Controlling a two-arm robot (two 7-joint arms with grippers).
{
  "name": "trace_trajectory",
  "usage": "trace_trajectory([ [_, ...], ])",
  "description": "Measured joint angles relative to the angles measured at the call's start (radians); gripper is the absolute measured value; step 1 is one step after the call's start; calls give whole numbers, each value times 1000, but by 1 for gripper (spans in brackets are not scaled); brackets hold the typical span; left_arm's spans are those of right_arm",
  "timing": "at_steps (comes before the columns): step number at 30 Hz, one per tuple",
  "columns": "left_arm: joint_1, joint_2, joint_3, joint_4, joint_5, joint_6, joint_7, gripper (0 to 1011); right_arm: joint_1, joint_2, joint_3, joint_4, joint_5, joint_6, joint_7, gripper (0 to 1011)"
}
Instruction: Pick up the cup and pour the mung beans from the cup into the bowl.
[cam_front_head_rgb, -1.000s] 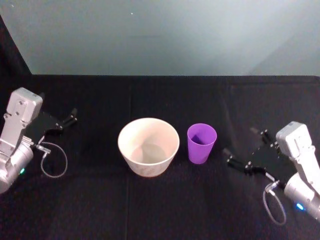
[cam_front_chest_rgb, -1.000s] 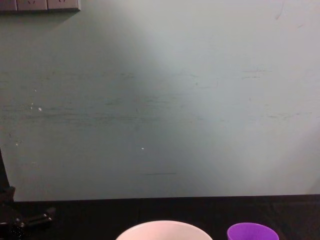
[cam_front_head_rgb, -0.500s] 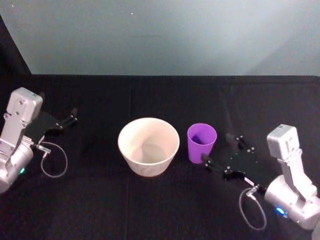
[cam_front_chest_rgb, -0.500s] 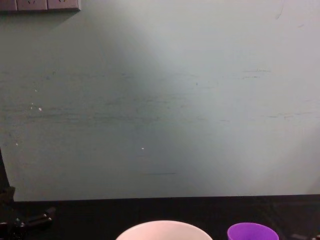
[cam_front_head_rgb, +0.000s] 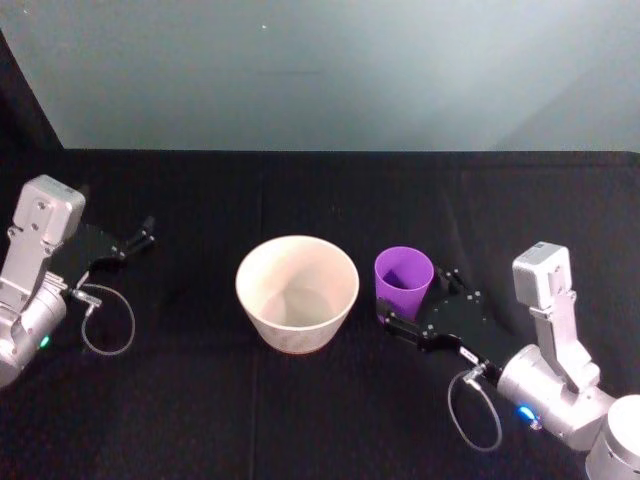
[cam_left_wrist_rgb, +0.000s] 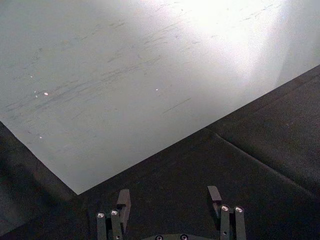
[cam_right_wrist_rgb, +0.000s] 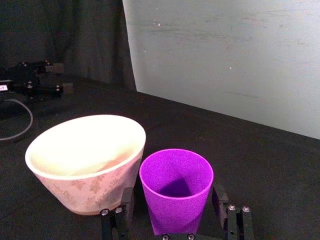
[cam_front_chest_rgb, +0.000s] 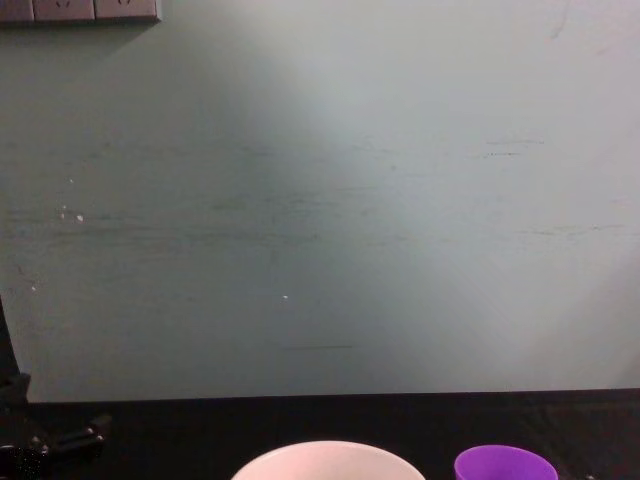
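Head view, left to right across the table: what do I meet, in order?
left gripper → bowl → cup. The right gripper is left out of the order: its open fingers flank the cup, so it overlaps it.

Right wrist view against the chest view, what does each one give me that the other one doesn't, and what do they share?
Right wrist view: the right gripper, open, a finger on each side of the cup, plus the bowl with its patterned side. Chest view: wall sockets at top left. Shared: cup and bowl rims, the parked left gripper, the pale wall, the black table.
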Motion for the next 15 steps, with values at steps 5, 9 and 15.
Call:
trace_trajectory([
  [5, 0, 0, 0, 0, 0, 0, 0, 1000, 14, -29, 4, 27, -9, -5, 4, 1003],
  [9, 0, 0, 0, 0, 0, 0, 0, 1000, 24, -47, 8, 45, -15, -8, 10, 1002],
  [15, 0, 0, 0, 0, 0, 0, 0, 1000, 33, -64, 16, 63, -23, -10, 17, 1002],
])
